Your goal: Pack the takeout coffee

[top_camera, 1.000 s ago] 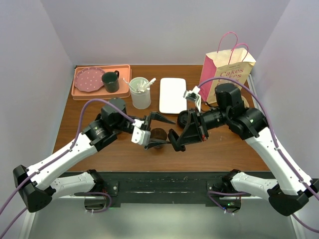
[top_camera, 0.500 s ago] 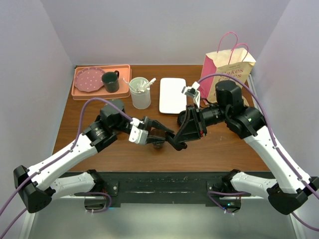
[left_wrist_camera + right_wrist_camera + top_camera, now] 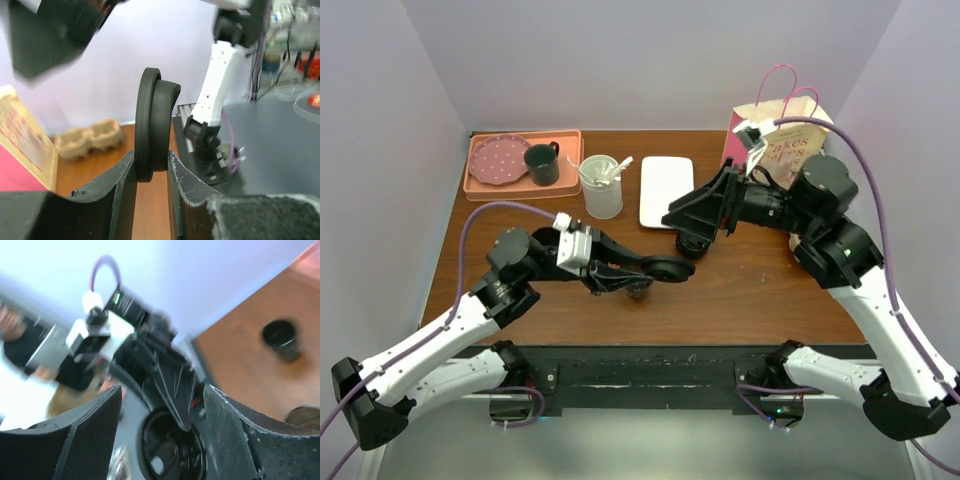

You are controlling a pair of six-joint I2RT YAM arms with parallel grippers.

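My left gripper [image 3: 665,270] is shut on a black coffee lid [image 3: 669,269], held on edge just right of the brown coffee cup [image 3: 638,289], which its fingers partly cover. In the left wrist view the lid [image 3: 155,125] stands upright, pinched between both pads of that gripper [image 3: 151,161]. My right gripper [image 3: 682,226] hangs open above and to the right of the lid, holding nothing. The blurred right wrist view shows its fingers wide apart [image 3: 162,396], with the lid [image 3: 172,450] and the left gripper's fingers beyond them. The pink paper bag [image 3: 780,140] stands at the back right.
A small black cup [image 3: 692,243] sits below my right gripper. A white plate [image 3: 666,190], a clear beaker of stirrers [image 3: 602,187] and a pink tray [image 3: 480,190] with a dark mug [image 3: 542,164] line the back. A cardboard cup carrier [image 3: 90,138] lies near the bag.
My right gripper opened, let go of the lid and drew up and toward the back of the table. My left gripper closed on the lid and now holds it alone.
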